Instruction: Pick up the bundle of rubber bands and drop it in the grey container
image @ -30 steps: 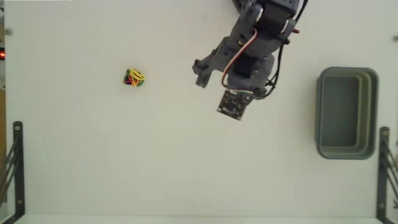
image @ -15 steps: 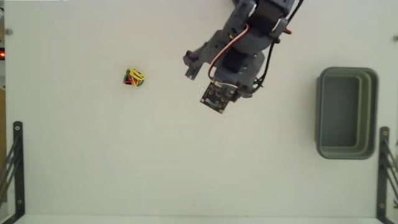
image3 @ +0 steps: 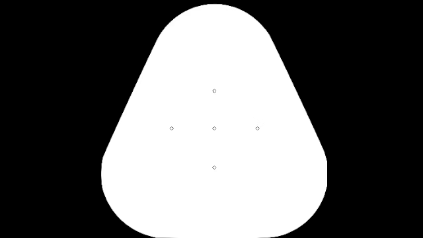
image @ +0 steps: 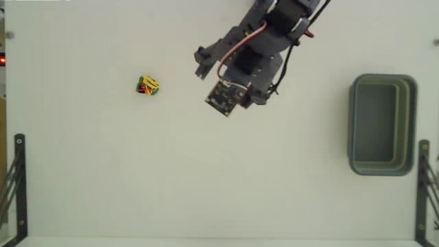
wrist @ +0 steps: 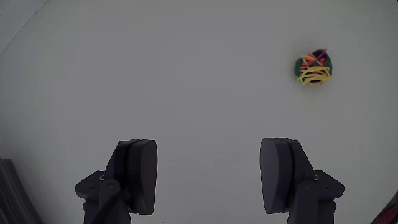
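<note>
One second of travel has carried the arm (image: 254,48) leftward across the top of the fixed view, away from the grey container (image: 382,125) at the right edge and closer to the bundle of rubber bands (image: 147,86), which has not moved from its spot in the upper left on the white counter (image: 206,178). The arm is near the bundle but not yet over it, with bare counter between them. In the wrist view the tool (wrist: 210,171) has its two fingers (wrist: 138,174) spread wide apart with nothing between them, and the bundle sits in the upper right of the frame, off the line between the fingers. By my reading the approach is under way but unfinished: the tool likely needs to swing further toward the bundle and centre on it before descending. The container holds nothing visible.
</note>
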Controlling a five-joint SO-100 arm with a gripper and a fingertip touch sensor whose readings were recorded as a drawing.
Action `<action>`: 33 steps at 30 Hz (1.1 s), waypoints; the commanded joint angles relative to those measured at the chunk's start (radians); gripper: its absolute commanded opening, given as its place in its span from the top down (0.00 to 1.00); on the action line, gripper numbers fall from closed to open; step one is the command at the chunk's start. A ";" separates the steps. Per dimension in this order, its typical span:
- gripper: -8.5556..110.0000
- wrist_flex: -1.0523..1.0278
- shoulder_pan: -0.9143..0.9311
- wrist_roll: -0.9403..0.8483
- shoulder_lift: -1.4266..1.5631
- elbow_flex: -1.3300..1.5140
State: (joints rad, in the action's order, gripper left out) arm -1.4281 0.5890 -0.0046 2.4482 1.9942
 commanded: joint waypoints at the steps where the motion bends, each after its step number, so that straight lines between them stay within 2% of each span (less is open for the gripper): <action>1: 0.00 -0.002 0.039 0.005 0.032 0.005; 33: 0.00 -0.002 0.262 0.005 0.032 0.005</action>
State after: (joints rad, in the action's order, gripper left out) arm -1.4281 0.8176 -0.0046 2.4482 1.9942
